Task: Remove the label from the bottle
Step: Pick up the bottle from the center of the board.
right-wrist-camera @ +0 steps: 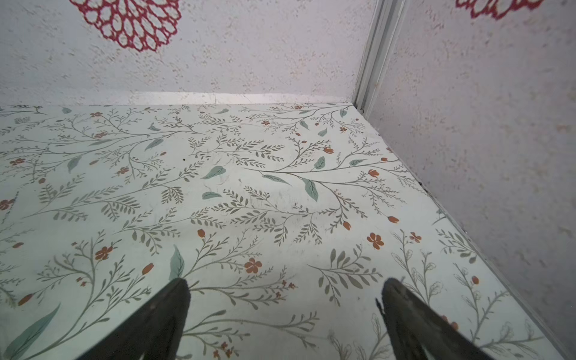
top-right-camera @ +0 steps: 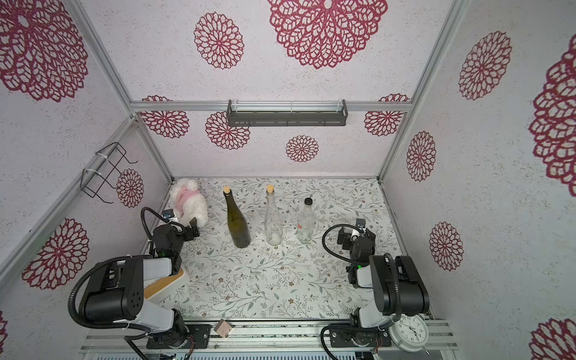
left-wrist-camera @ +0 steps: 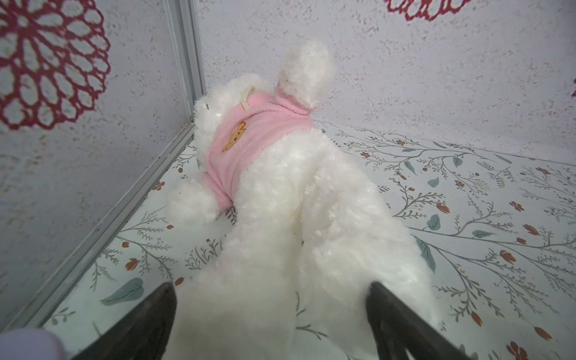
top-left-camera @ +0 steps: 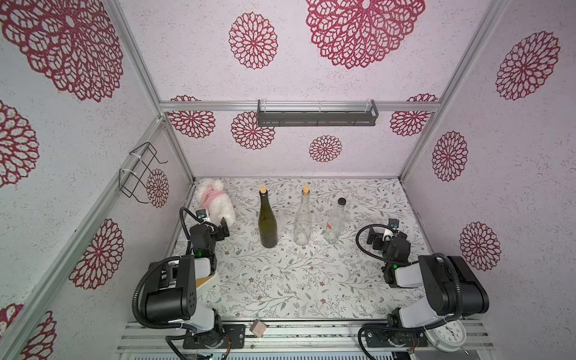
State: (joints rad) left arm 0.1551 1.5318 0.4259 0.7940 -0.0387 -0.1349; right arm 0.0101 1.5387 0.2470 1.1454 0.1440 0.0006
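Note:
Three bottles stand in a row at the middle of the table, seen in both top views. The rightmost is a clear bottle (top-left-camera: 336, 223) (top-right-camera: 306, 223) with a black cap and a small red label (top-left-camera: 329, 226) (top-right-camera: 299, 226) low on its side. To its left stand a clear corked bottle (top-left-camera: 303, 218) and a dark green corked bottle (top-left-camera: 268, 221). My left gripper (top-left-camera: 218, 226) (left-wrist-camera: 271, 288) is open at the far left, with a plush toy's legs between its fingers. My right gripper (top-left-camera: 378, 235) (right-wrist-camera: 285, 283) is open over bare table, right of the capped bottle.
A white plush toy (top-left-camera: 215, 199) (left-wrist-camera: 280, 187) in a pink top lies in the far left corner. A wooden block (top-left-camera: 258, 328) and a white clock (top-left-camera: 448, 335) sit on the front rail. A wire rack (top-left-camera: 140, 171) hangs on the left wall, a dark shelf (top-left-camera: 316, 115) on the back wall.

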